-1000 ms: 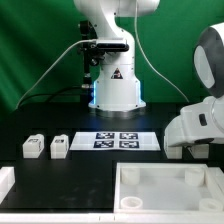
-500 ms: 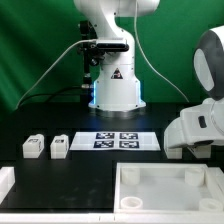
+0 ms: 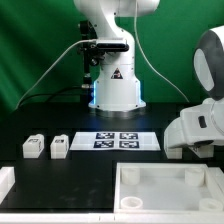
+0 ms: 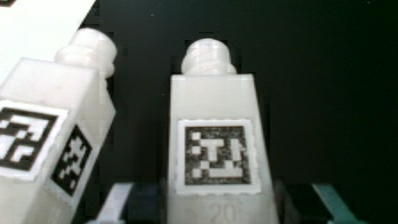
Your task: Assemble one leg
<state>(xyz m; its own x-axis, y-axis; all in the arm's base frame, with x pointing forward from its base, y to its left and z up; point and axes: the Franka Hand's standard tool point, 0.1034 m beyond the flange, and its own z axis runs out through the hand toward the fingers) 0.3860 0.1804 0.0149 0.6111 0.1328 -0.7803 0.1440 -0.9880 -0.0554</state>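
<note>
Gripper closed on one leg (image 4: 219, 130)
Its fingers (image 4: 128, 206) sit one on each side, the dark pads meeting the leg on both sides and clamping it; centred, I judge, so that closing meets the flat faces and misses the neighbouring leg (image 4: 54, 120) just beside

I count one gripper (image 4: 221, 197) with two fingers (image 4: 121, 200). Two legs lie right by it: the first leg (image 4: 217, 110) sits between the fingers and shows one tag. The second leg (image 4: 63, 100) is just beside it and shows two tags.

Well away from the arm (image 3: 195, 125) stand two small legs, the far leg (image 3: 32, 147) and the nearer leg (image 3: 59, 147). I cannot tell if they are the same two.

There is one marker board (image 3: 150, 141) with four tags, and one big flat panel (image 3: 165, 168).
</note>
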